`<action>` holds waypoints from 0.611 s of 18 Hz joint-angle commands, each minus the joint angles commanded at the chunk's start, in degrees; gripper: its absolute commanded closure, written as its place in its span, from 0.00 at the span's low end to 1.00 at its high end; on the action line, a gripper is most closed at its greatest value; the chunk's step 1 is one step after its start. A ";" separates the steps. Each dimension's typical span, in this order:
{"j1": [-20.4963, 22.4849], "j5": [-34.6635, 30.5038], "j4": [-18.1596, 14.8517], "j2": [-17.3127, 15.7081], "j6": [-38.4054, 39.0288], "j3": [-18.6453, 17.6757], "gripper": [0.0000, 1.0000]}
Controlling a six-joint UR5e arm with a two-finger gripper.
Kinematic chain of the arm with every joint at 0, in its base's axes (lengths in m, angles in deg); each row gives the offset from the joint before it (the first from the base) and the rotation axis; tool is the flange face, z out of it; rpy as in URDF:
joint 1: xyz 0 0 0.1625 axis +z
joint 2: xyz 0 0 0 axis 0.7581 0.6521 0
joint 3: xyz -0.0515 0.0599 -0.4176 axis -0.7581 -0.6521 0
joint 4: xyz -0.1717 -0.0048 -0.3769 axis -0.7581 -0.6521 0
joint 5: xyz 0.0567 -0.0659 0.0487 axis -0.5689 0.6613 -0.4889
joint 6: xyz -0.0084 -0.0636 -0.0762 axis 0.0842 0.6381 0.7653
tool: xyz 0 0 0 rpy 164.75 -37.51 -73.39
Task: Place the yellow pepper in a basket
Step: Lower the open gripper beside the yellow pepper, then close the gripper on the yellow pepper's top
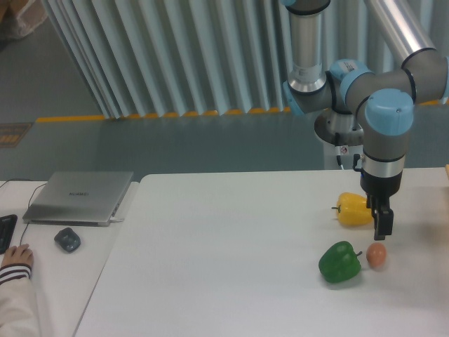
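Note:
The yellow pepper point(353, 209) lies on its side on the white table point(231, 253), its dark stem pointing left. My gripper point(383, 230) hangs just to the right of it and points down, its tip a little above the small orange-pink fruit point(376, 255). The fingers look close together, but from this angle I cannot tell whether they are open or shut. Nothing is held. No basket shows in this view.
A green bell pepper point(340, 262) sits left of the small fruit. A closed laptop point(79, 197), a mouse point(67, 239) and a person's hand point(15, 258) are on the table at far left. A wooden edge point(446, 172) shows at the right border.

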 joint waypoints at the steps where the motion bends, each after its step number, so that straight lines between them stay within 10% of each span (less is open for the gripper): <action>1: 0.00 -0.08 0.00 -0.70 0.00 -0.35 0.00; 11: -1.14 -0.52 -13.17 -1.94 -0.44 0.61 0.00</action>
